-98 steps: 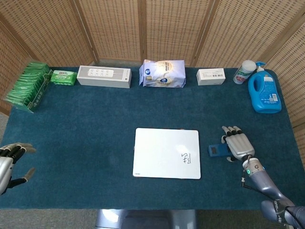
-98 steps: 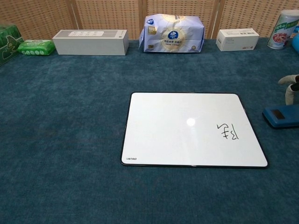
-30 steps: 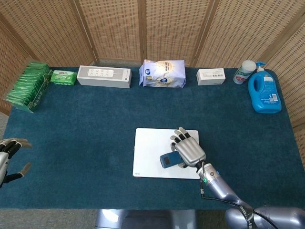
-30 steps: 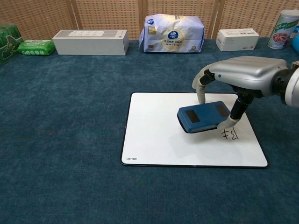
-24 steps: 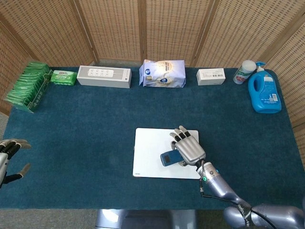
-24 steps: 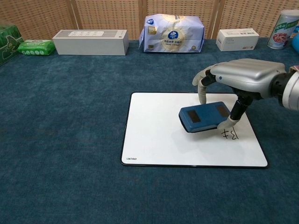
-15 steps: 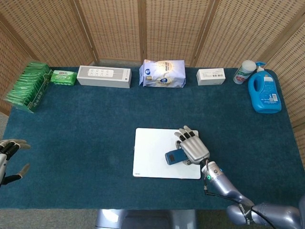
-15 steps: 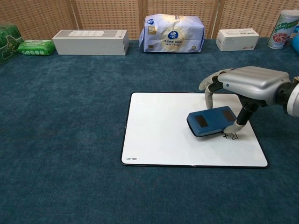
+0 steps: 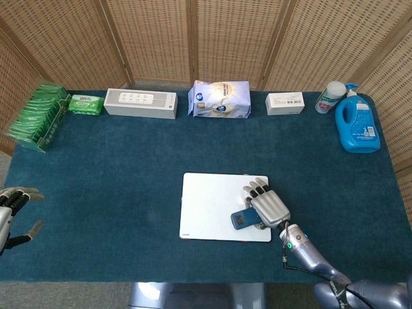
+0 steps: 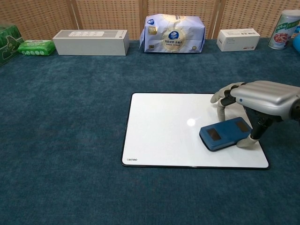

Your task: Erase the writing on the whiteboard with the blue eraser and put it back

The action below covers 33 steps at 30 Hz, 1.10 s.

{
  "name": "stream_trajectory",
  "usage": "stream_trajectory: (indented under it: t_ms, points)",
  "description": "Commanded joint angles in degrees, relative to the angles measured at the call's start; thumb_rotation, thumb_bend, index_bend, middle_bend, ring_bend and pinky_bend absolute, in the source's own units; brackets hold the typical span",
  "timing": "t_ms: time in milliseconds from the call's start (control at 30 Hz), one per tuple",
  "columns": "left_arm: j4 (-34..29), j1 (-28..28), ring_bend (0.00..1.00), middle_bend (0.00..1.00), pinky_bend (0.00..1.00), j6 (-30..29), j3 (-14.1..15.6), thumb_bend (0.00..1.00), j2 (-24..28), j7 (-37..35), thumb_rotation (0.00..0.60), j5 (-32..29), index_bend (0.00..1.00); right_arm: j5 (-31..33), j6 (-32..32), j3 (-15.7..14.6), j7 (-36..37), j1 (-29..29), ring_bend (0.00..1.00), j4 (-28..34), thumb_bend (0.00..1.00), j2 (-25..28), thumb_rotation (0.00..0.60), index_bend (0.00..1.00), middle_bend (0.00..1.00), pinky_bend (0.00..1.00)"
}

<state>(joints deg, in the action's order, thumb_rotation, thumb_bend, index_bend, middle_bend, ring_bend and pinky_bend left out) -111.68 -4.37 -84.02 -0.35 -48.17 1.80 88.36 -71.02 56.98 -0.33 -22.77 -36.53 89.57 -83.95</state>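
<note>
On the near right corner of the whiteboard [image 10: 164, 129] lies the blue eraser [image 10: 225, 133], flat on its surface; the right hand [image 10: 262, 101] holds it from above, fingers [image 10: 220, 98] pinching its long sides. Far left of the whiteboard, the left hand [image 9: 13, 215] hangs with fingers spread.

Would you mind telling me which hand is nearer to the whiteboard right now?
The right hand: it is over the whiteboard's right side, holding the blue eraser on it. The left hand hangs far off, near the table's left edge.

Glossy smooth whiteboard [image 10: 164, 126], matt fuzzy teal table cloth [image 10: 70, 117], woven cane screen [image 9: 161, 38], possibly plastic eraser [image 10: 225, 133]
</note>
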Motion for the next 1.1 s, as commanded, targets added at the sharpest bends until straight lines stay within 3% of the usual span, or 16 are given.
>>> stream_trajectory:
  t_ms: [33, 800, 1100]
  points:
    - [-0.1, -0.1, 0.25, 0.31, 0.20, 0.1, -0.1, 0.36, -0.1, 0.1, 0.600, 0.1, 0.34, 0.0, 0.7, -0.4, -0.6, 0.9, 0.00, 1.1, 0.16, 0.8, 0.600, 0.85, 0.16, 0.00]
    - [0.1, 1.4, 0.25, 0.31, 0.20, -1.8, 0.5, 0.36, 0.6, -0.3, 0.600, 0.2, 0.34, -0.2, -4.1, 3.5, 1.5, -2.1, 0.00, -3.9, 0.16, -1.6, 0.600, 0.85, 0.16, 0.00]
    - [0.5, 1.3, 0.25, 0.30, 0.20, -1.5, 0.5, 0.36, 0.3, -0.7, 0.600, 0.2, 0.34, 0.7, -4.5, 3.3, 1.0, -1.8, 0.00, -3.7, 0.16, -1.4, 0.600, 0.86, 0.16, 0.00]
